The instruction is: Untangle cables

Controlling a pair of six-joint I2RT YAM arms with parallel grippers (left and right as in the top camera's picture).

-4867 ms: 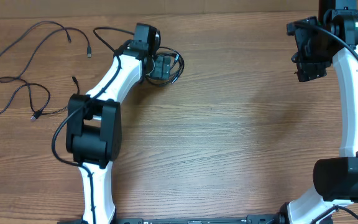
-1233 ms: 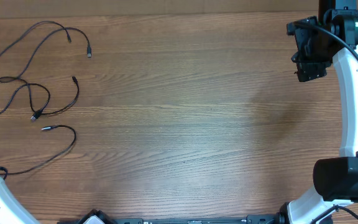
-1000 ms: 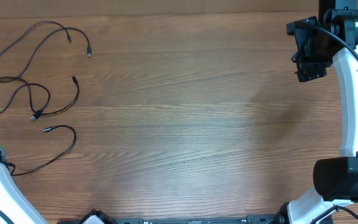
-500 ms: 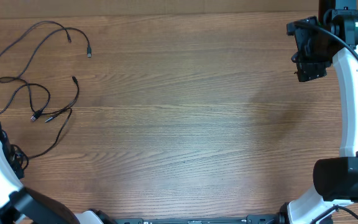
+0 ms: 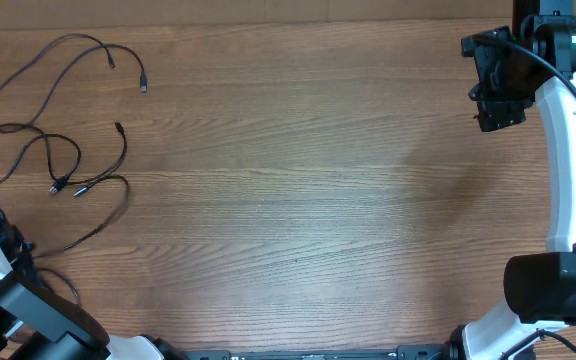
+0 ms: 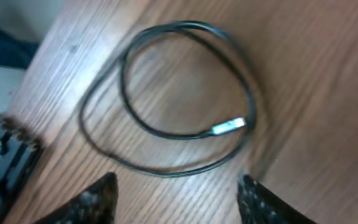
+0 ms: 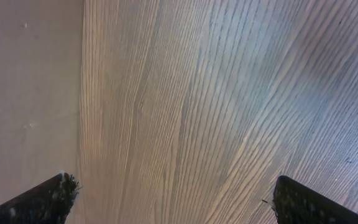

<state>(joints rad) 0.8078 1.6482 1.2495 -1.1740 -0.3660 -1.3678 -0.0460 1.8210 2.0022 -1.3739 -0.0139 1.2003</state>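
Three thin black cables lie as loose strands at the table's left. A long one [image 5: 68, 38] loops along the far edge. A second [image 5: 123, 150] curves below it. A third [image 5: 108, 222] runs from a plug beside the second cable's plug down to my left arm [image 5: 3, 290]. In the left wrist view a cable loop with a silver plug [image 6: 229, 126] lies just ahead of my left gripper [image 6: 179, 199], which is open and empty. My right gripper [image 5: 496, 108] hangs at the far right, open and empty over bare wood [image 7: 182, 202].
The wooden table [image 5: 318, 200] spreads between the arms. Its left edge shows close to the cable loop in the left wrist view [image 6: 39, 68]. The table's edge also shows in the right wrist view [image 7: 82, 93].
My left arm left the table's middle, where it was at a cable bundle, for the lower left corner. In the last second the third cable's plug slid up beside the second cable's plug.
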